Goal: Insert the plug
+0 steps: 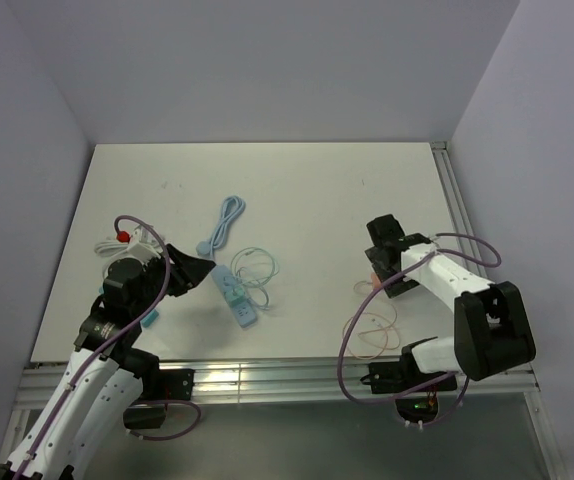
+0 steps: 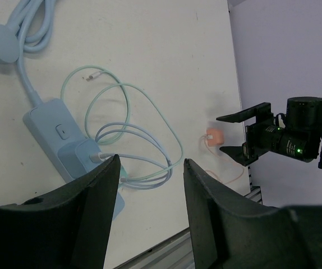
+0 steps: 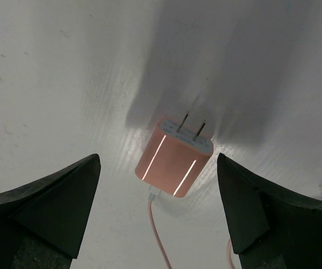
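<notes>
Reach is decided by one relation: the pink plug point(image 3: 174, 164) is seen lying flat on the table point(image 1: 317, 190), directly between the fingers of the right gripper point(image 1: 379, 262), which are held wide apart with nothing touched. Its two prongs point(image 3: 192, 126) are pointed away from the wrist and its pink cable point(image 1: 372, 325) is trailed back toward the arm. The plug's long axis is thus set almost along the gripper's own line of approach (slightly skewed in the wrist view). A short advance and a closing on the flat sides is judged to be what is called for next.

The blue power strip point(image 1: 235, 293) is placed well apart to the left, just beside the left gripper point(image 2: 151, 162), whose fingers are likewise spread with nothing held. The right arm is therefore the nearer to the plug, the left arm to the strip. The strip's long axis is laid diagonally, far-left to near-right, and a blue adapter point(image 2: 88, 154) is already seated at its middle; a free socket cannot be made out.

Between plug and strip a bare stretch of tabletop is offered for the carry. Less room is given behind, since the plug and its cable loops are found close to the table's near edge. The thin pale cables point(image 2: 144, 129) beside the strip could be snagged.
</notes>
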